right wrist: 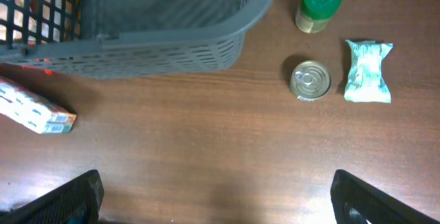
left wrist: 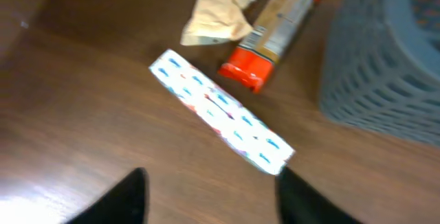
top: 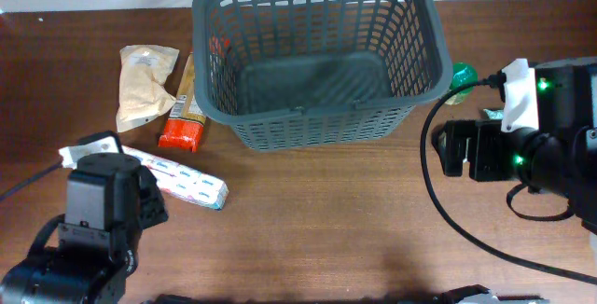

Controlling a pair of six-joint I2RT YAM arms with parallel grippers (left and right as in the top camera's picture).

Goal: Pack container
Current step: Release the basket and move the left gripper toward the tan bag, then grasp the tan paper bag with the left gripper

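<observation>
The container (top: 308,129), a dark grey slotted basket, stands upright at the far middle of the table (top: 326,229), its open top facing the overhead camera. Off the container's left wall lie three items. A beige pouch (top: 145,85) lies farthest out. An orange-ended tube pack (top: 184,108) lies just beside the wall and touches the pouch. A white box with blue and red print (top: 182,178) lies flat and diagonal, forward of the container's front left corner and apart from it. Off the container's right wall a green-lidded jar (right wrist: 320,5) stands upright just beside the corner. A closed tin (right wrist: 311,80) sits near the jar, further forward of the container, and a white and green packet (right wrist: 368,71) lies just beside the tin on the side away from the container. The left gripper (left wrist: 210,200) hangs forward of and to the left of the container, above the white box, fingers (left wrist: 130,196) spread apart, with nothing between them. The right gripper (right wrist: 220,200) hangs forward of the container's right corner over bare table, fingers (right wrist: 69,196) spread very wide, with nothing between them.
</observation>
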